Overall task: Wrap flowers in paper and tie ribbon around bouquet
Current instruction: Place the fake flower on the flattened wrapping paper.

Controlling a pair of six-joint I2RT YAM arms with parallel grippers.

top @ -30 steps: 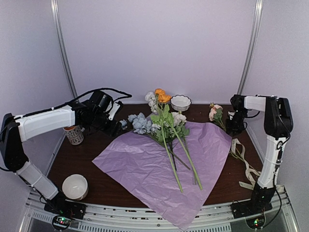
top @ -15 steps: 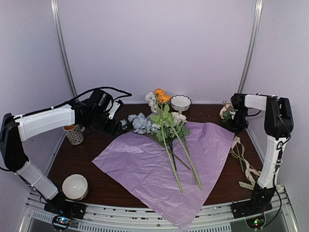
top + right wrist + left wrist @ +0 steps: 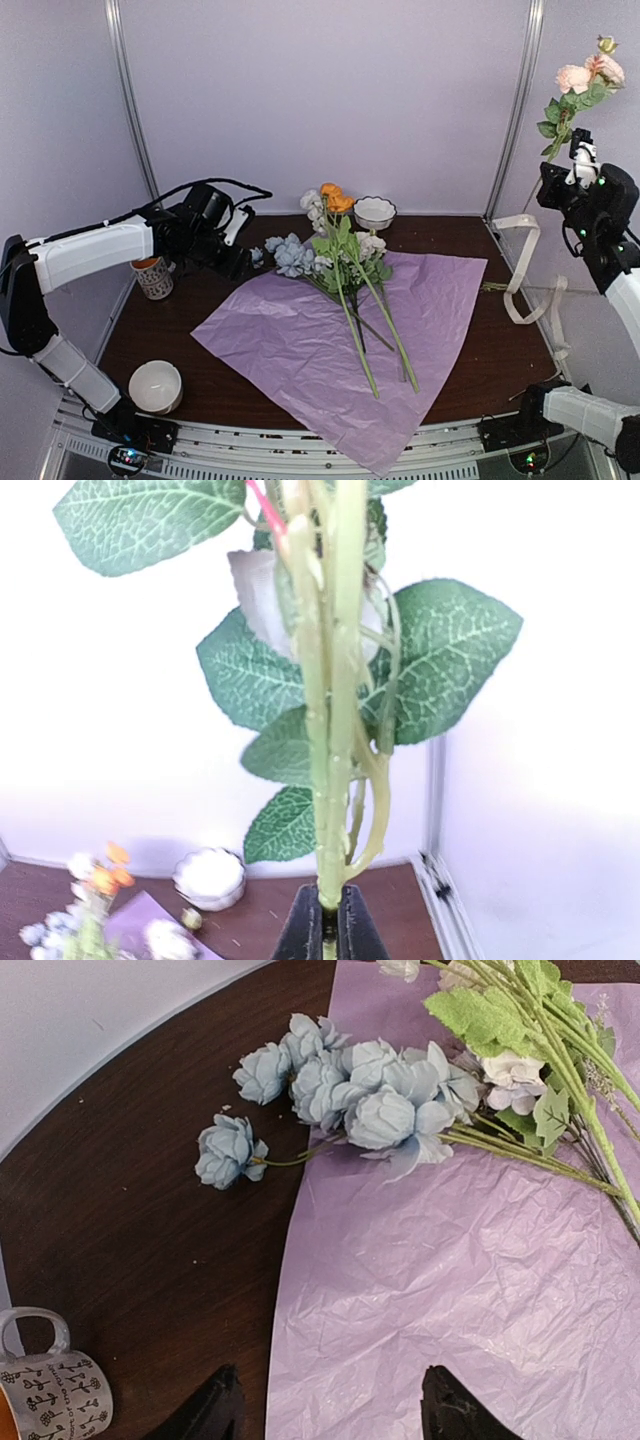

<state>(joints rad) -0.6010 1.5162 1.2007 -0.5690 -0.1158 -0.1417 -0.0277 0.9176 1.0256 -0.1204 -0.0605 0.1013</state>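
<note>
Flowers (image 3: 345, 250) on paper (image 3: 300, 340), bowl (image 3: 374, 211) behind, mug (image 3: 154, 278) left

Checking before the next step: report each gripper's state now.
Left gripper: open, holding nothing, over the paper.
Right gripper: shut on the pink flower stem.

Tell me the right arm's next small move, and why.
Probably carry the pink stem leftward and down toward the flowers lying on the paper. The right gripper is shut on its stalk, holding it upright, high at the right side and away from the other stems, so it likely needs to join them before any wrapping.
</note>
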